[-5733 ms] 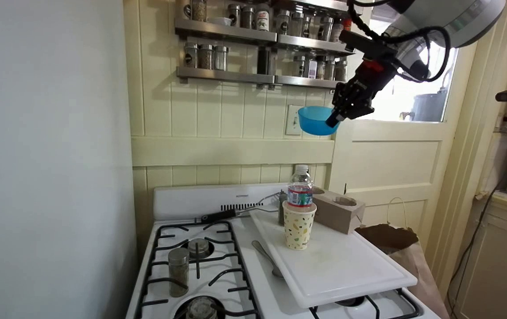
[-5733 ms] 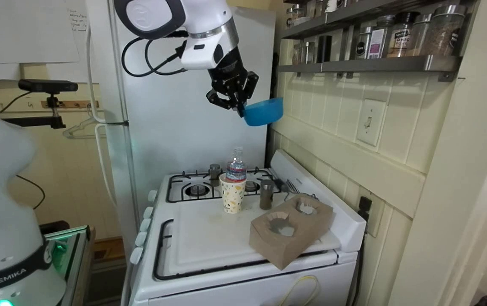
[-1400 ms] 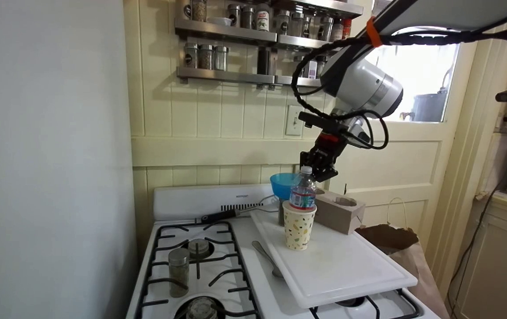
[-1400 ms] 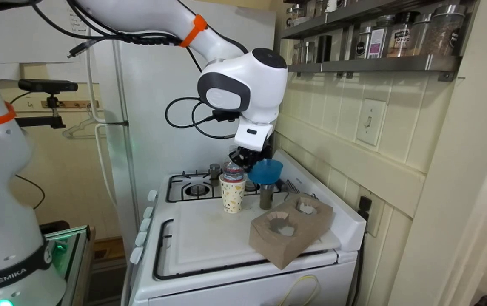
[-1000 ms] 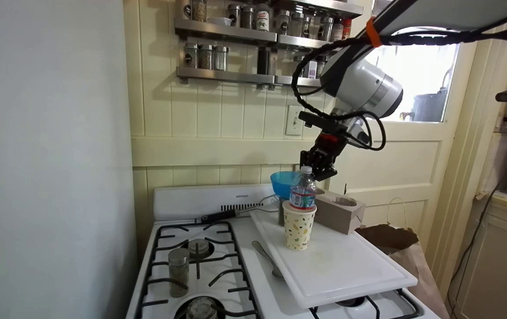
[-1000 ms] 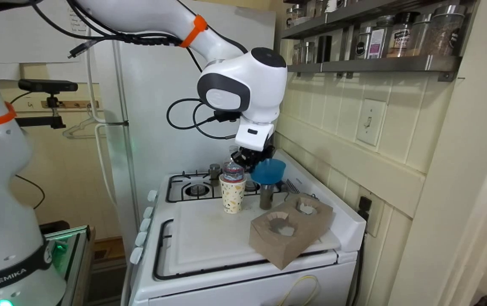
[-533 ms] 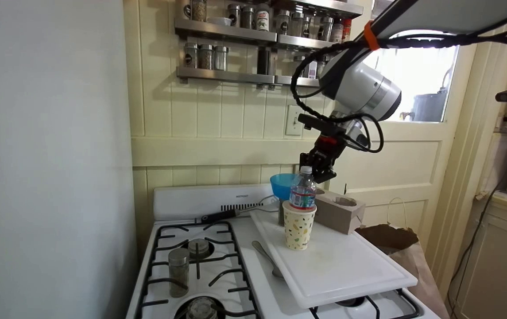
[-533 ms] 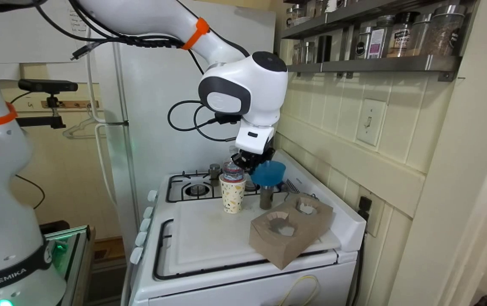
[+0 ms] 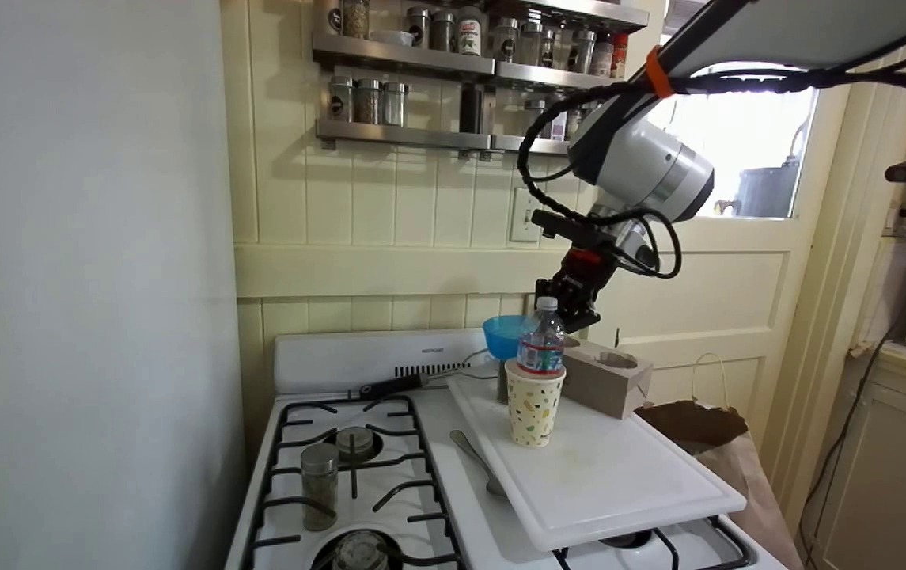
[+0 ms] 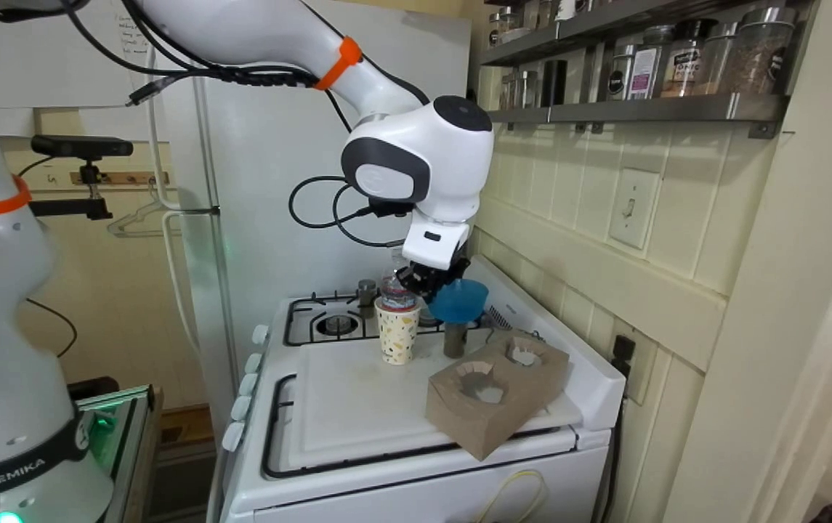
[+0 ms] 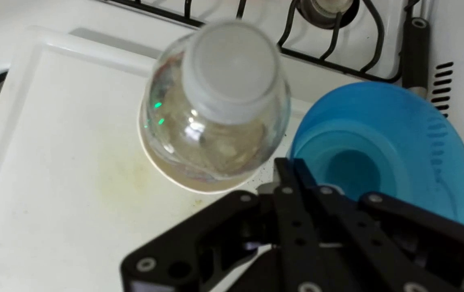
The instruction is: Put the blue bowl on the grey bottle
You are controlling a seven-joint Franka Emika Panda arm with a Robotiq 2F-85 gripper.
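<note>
One blue bowl (image 10: 461, 301) is held over the grey bottle (image 10: 455, 341) on the white surface (image 9: 619, 483), its rim pinched in the claw (image 11: 291, 163); whether bowl and bottle touch, we cannot tell. Near them we see a clear bottle (image 9: 541, 350) upright in a patterned cream cup (image 9: 532, 412), with a brown cardboard holder (image 10: 488, 423) close by and a spoon (image 9: 475, 457) at the surface's edge.

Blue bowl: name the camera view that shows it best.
The wrist view: the blue bowl appears largest, its inside visible, though the pincer hides part. Both exterior views show mostly its outside, smaller; in an exterior view the clear bottle overlaps it.
</note>
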